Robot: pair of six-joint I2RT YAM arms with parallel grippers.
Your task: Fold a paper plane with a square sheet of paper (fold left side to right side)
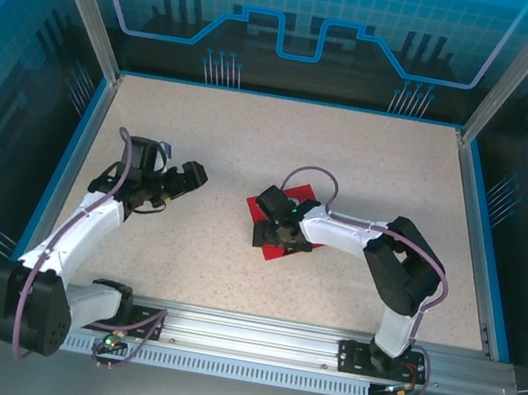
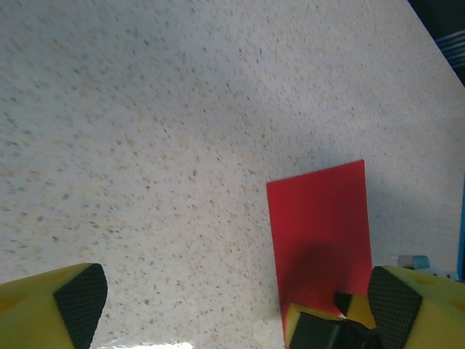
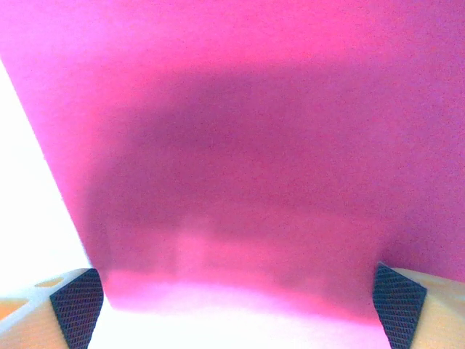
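Right hand point(image 3: 236, 305) sat low over the red paper point(image 3: 240, 145) near the middle of the tabletop point(image 1: 254, 135) — its 2 fingers spread wide, gripping nothing. The paper lay partly hidden beneath that hand. Left hand point(image 1: 186, 179) hovered over the tabletop to the left, apart from the paper — also open and empty.

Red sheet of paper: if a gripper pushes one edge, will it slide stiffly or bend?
The thin red sheet of paper lies flat on the speckled table, so it is probably light and floppy, likely buckling when pushed. Its edge shows no thickness, so pinching may be hard.
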